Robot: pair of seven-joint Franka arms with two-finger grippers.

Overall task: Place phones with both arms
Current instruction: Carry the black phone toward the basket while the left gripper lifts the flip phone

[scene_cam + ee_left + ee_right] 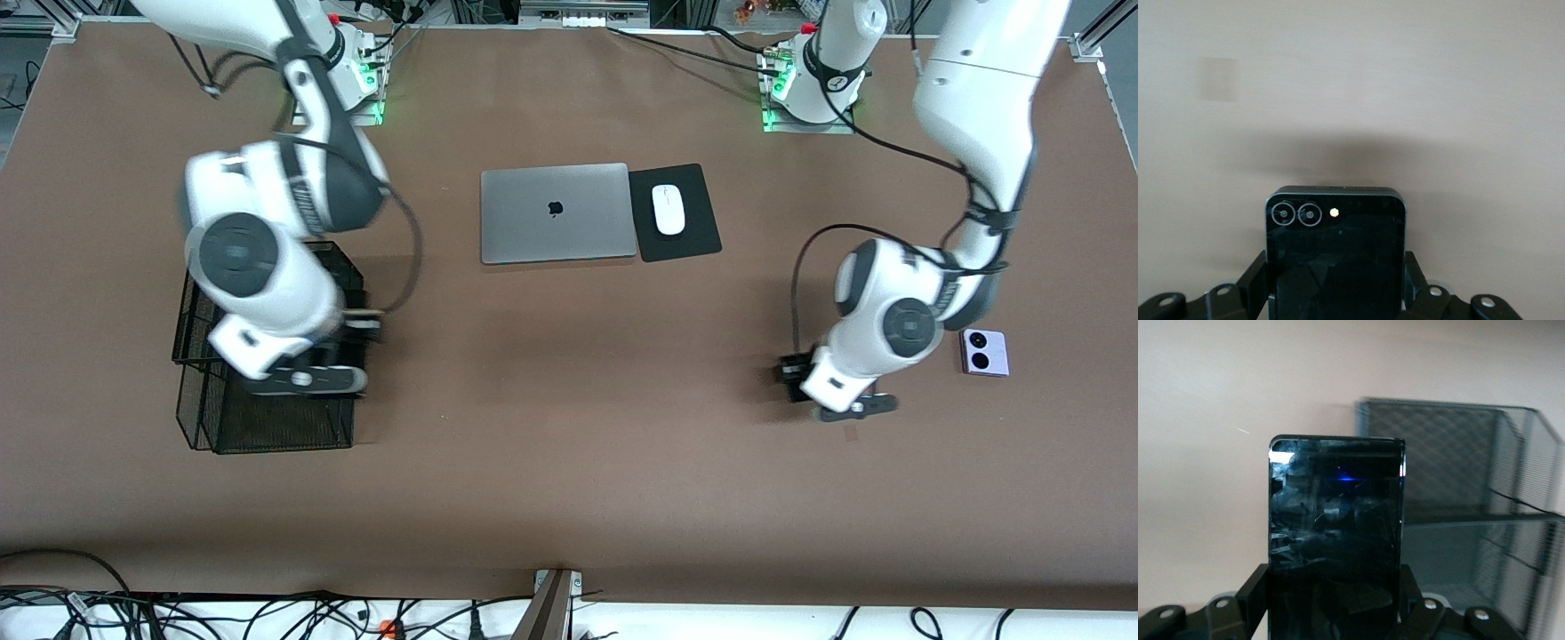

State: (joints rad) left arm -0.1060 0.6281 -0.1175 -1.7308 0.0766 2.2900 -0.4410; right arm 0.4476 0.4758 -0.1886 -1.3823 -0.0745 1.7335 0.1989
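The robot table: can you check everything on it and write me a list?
Surface: brown table, bare in the middle.
Job's things: squarish black phone in left gripper; long black phone in right gripper, over the mesh basket; lilac phone lying toward the left arm's end.
Clutter: closed laptop, mouse on mouse pad.
Grippers: fingers of both shut on phones.
Cables: bundle along the near edge.
Surroundings: metal frame.
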